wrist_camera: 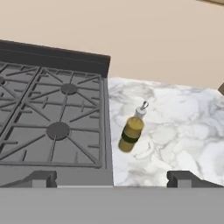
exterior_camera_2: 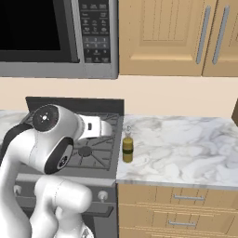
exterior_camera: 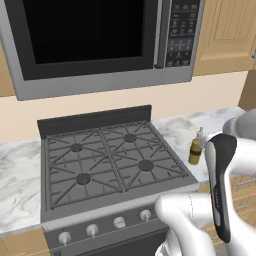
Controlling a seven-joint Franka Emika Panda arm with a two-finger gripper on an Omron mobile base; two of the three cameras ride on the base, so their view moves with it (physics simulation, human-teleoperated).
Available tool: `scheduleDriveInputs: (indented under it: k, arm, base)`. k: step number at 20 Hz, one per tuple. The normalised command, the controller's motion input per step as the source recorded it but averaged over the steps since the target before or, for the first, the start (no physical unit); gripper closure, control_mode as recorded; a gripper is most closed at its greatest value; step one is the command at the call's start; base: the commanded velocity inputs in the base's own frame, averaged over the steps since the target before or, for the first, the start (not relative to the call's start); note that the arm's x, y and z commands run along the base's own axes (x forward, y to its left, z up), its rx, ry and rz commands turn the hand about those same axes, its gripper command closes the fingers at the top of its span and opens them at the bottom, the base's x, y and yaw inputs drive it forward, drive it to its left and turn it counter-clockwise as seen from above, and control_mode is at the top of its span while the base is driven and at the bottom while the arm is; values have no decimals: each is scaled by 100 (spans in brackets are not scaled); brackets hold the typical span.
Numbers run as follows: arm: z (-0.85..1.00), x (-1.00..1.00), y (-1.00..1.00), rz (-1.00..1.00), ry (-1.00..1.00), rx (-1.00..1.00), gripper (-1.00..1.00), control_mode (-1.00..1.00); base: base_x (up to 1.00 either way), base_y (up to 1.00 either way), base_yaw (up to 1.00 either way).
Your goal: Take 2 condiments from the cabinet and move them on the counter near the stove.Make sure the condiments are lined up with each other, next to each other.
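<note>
One condiment, an olive-green bottle [wrist_camera: 131, 133] with a black band and a pourer top, stands upright on the white marble counter [wrist_camera: 179, 127], just right of the stove [wrist_camera: 57, 131]. It also shows as the bottle [exterior_camera: 195, 151] beside the stove [exterior_camera: 110, 160] and as the bottle [exterior_camera_2: 127, 148] on the counter [exterior_camera_2: 186, 148]. My gripper [wrist_camera: 113, 179] hovers above and in front of it, open, with nothing between its wide-set fingertips [wrist_camera: 41, 178]. The cabinet is in view.
A microwave [exterior_camera: 90, 40] hangs over the stove [exterior_camera_2: 95, 155]. Panelled light-wood door cabinets [exterior_camera_2: 167, 37] sit above the counter on the right. More marble counter [exterior_camera: 17, 180] lies left of the stove. My own arm [exterior_camera_2: 46, 139] blocks part of the burners.
</note>
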Motion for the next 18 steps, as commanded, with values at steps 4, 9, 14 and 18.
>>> scheduleDriveInputs:
  k: [4,9,14,18]
  arm:
    - [8,0,25,-9,0,8,-100,-100]
    - [0,0,34,-2,0,7,-100,-100]
    - [0,0,24,0,-4,9,-100,-100]
    - [0,0,19,0,-10,12,-100,-100]
  base:
    - [0,0,0]
    - [0,0,0]
    - [0,0,0]
    - [0,0,0]
